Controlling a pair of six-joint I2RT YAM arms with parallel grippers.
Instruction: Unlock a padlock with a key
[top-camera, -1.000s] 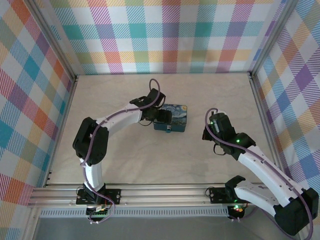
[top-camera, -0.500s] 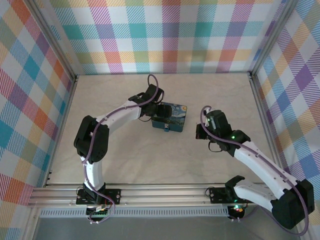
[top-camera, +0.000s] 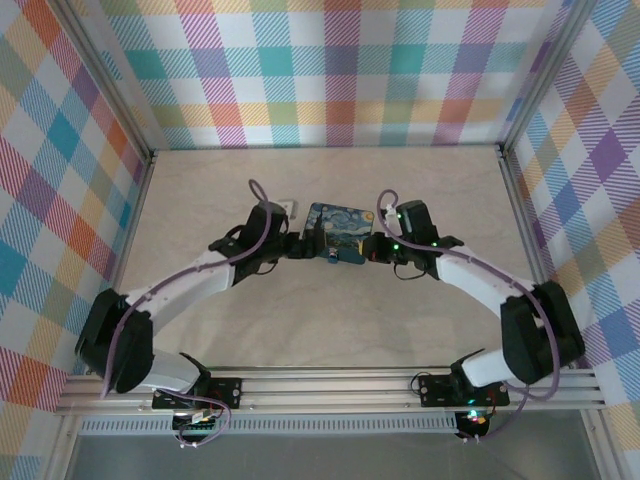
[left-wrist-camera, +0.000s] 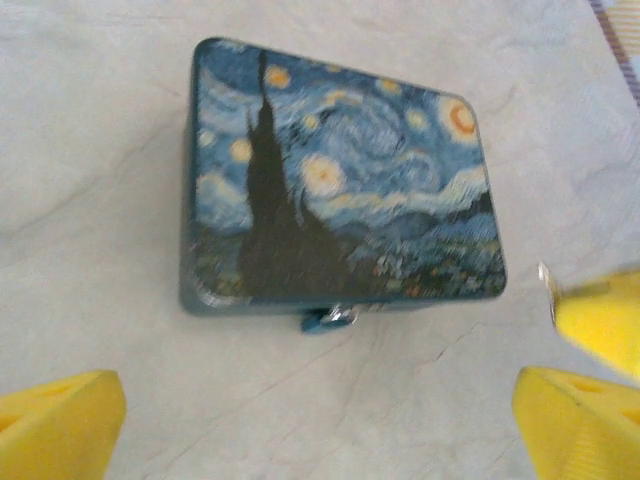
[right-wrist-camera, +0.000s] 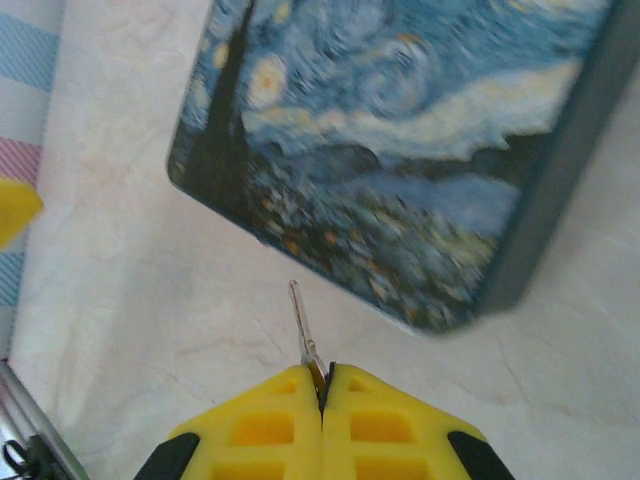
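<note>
The dark-blue painted box (top-camera: 340, 230) lies mid-table, and the tiny blue-grey padlock (top-camera: 333, 262) hangs on its near side. In the left wrist view the padlock (left-wrist-camera: 325, 318) shows below the box (left-wrist-camera: 340, 180). My left gripper (top-camera: 305, 245) sits just left of the box, open, its yellow fingers (left-wrist-camera: 60, 425) wide apart with only bare table between them. From the right, my right gripper (top-camera: 373, 250) is shut on the thin key (right-wrist-camera: 305, 325), whose blade points at the box (right-wrist-camera: 400, 150). The key tip (left-wrist-camera: 545, 280) also pokes in at the right of the left wrist view.
A small pale object (top-camera: 285, 208) lies on the table behind the left wrist. Plaid walls and metal posts (top-camera: 515, 190) enclose the table, and a rail (top-camera: 320, 385) runs along the near edge. Purple cables (top-camera: 262, 195) loop over both wrists.
The left gripper has let go of the box's left end, drawn back a little and opened wide. The right arm has swung in from the right, bringing the key close to the box.
</note>
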